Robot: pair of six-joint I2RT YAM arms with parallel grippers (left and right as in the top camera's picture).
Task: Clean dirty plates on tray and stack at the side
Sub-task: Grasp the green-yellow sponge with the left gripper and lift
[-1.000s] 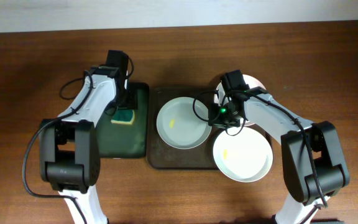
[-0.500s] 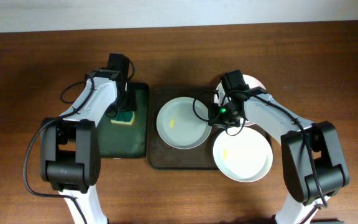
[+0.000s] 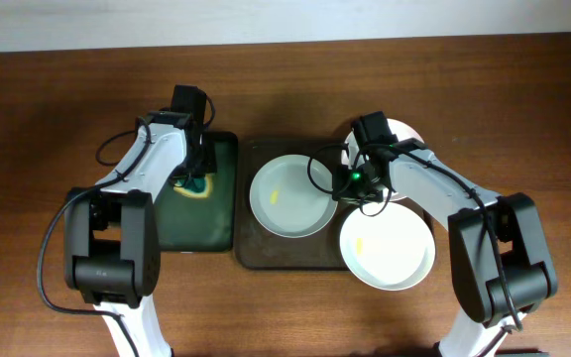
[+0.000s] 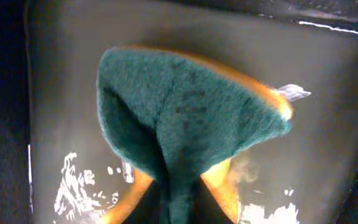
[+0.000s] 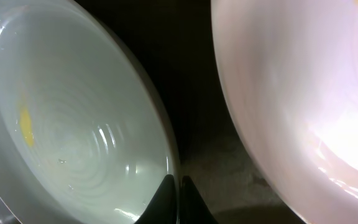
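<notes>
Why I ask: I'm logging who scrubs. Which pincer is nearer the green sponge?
Left. The left pincer pinches the green sponge at the green tray; the right pincer is away at the rim of a plate over the brown tray.

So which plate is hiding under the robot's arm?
The back plate: only a bit of its rim peeks out behind the right arm. The left plate and front plate show almost whole.
</notes>
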